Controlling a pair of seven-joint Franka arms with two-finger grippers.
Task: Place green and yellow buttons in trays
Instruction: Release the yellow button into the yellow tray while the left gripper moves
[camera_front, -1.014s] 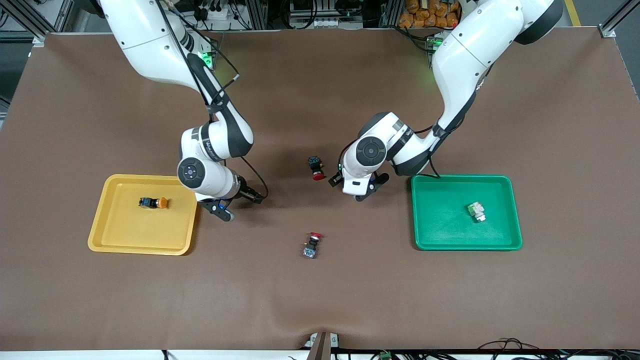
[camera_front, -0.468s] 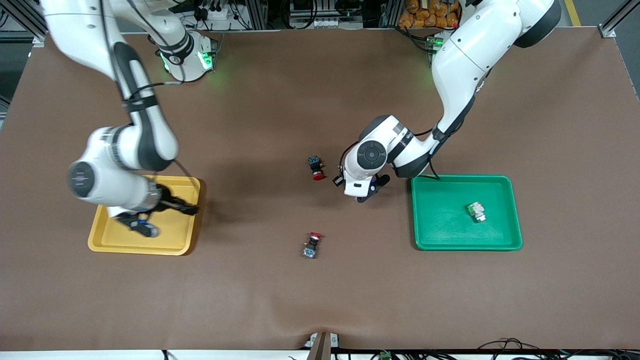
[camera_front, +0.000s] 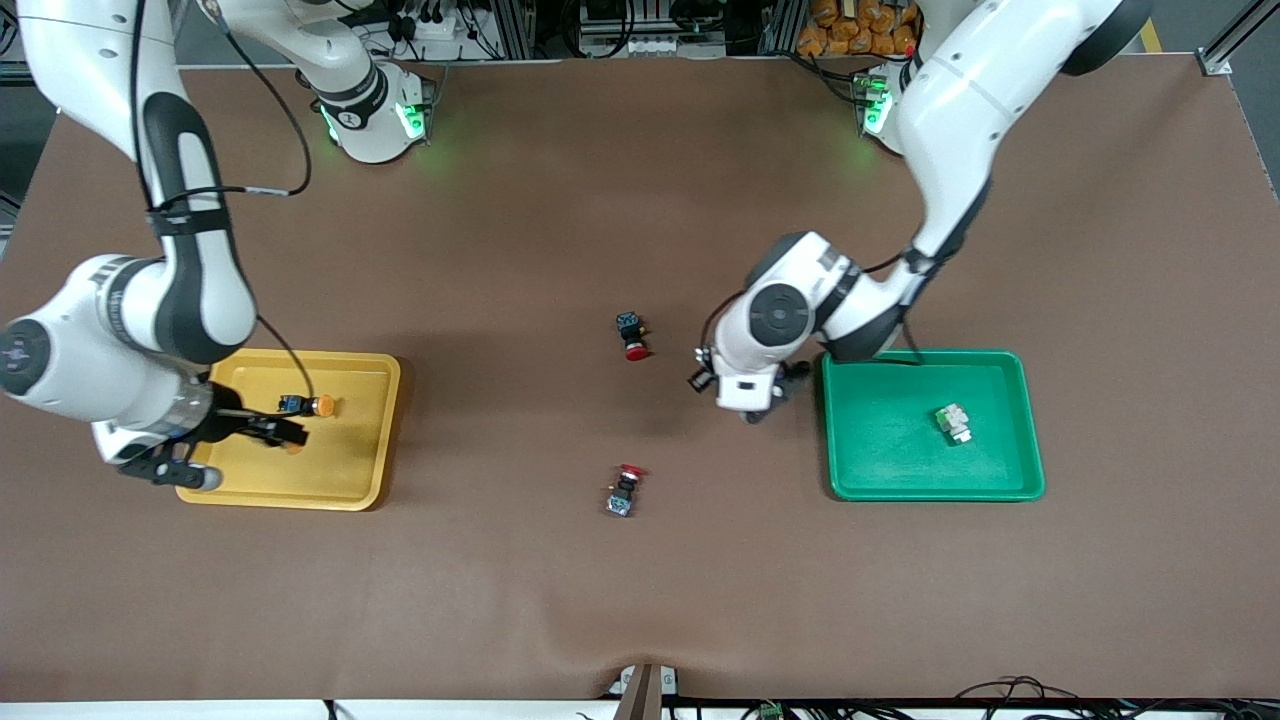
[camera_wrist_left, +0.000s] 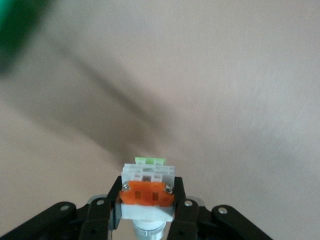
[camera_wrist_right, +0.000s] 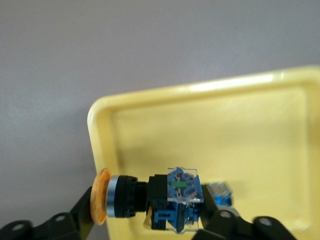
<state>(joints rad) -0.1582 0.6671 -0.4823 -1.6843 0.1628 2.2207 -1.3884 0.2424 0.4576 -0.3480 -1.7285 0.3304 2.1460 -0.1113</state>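
The right claw (camera_front: 225, 440) hangs over the yellow tray (camera_front: 360, 480) at the right arm's end of the surface (camera_front: 640, 600). In the right wrist view its fingers (camera_wrist_right: 222, 220) stand apart around a yellow-capped button (camera_wrist_right: 150, 197) with a black body and blue end; whether they grip it cannot be told. A 2nd yellow-capped button (camera_front: 307, 405) lies inside the yellow tray.

The left claw (camera_front: 762, 400) hovers over the bare surface just beside the green tray (camera_front: 880, 485), at that tray's edge toward the middle of the surface. It is clamped on a whitish blocky button (camera_wrist_left: 147, 192) with an orange patch and a green end. Another whitish button (camera_front: 953, 422) lies in the green tray.

2 red-capped black buttons lie on the surface between the trays, 1 (camera_front: 631, 335) farther from the front camera, the other (camera_front: 623, 490) nearer to it.
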